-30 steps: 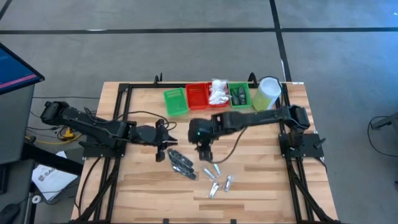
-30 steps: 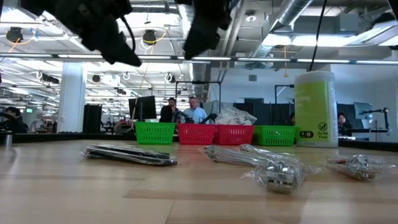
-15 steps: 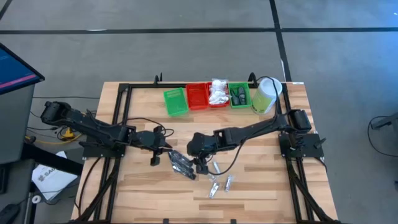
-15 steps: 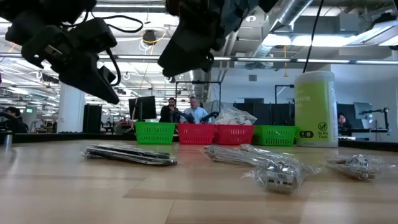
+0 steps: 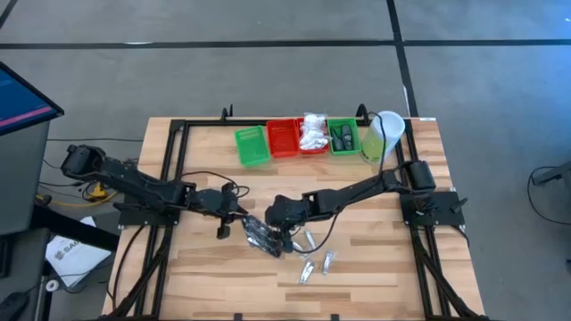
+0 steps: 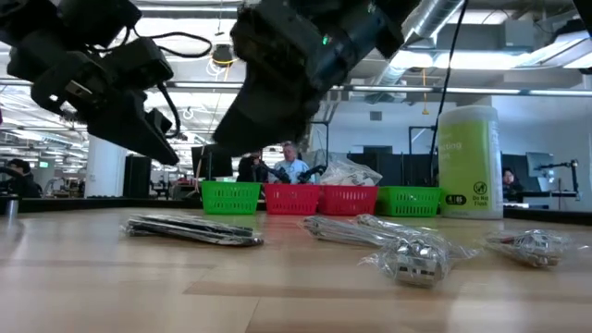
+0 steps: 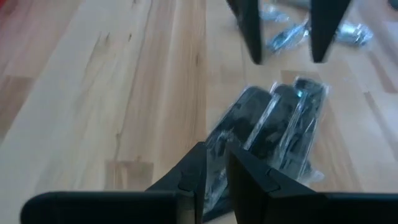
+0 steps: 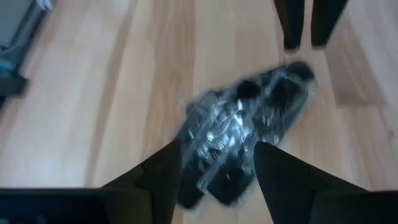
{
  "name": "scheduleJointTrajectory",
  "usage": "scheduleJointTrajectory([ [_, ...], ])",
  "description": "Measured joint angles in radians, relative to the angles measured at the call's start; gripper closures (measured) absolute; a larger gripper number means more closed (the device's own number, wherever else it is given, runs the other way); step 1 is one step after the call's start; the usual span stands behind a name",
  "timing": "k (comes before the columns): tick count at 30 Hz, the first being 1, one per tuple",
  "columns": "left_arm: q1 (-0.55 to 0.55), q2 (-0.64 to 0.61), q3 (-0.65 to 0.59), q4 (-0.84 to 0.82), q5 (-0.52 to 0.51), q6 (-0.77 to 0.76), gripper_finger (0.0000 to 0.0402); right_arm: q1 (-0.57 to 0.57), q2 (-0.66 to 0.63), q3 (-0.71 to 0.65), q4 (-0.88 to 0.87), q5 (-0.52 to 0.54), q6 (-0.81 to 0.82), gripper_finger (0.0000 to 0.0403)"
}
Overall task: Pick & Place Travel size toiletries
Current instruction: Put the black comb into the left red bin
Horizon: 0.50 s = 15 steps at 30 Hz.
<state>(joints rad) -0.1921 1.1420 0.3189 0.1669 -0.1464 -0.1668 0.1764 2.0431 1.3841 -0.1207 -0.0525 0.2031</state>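
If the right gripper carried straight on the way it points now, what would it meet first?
Most likely the pile of black narrow pieces in clear wrap: the right gripper is open and aimed at it. How high it hangs above the pile is unclear.

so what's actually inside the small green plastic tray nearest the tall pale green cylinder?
The small green plastic tray beside the tall pale green cylinder holds several dark pieces, seen from above. Its floor under them is covered, and their number cannot be told. In the low view its wall hides them.
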Motion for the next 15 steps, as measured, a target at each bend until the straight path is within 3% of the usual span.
scheduleJointTrajectory([
  [7,-0.005,0.121,-0.001,0.086,0.022,-0.035,0.0349,0.000,0.051,-0.007,0.015,0.000,0.000,0.0171],
  [15,-0.067,0.173,0.000,0.139,0.047,-0.085,0.0349,0.000,0.114,0.005,0.103,0.000,0.000,0.0171],
])
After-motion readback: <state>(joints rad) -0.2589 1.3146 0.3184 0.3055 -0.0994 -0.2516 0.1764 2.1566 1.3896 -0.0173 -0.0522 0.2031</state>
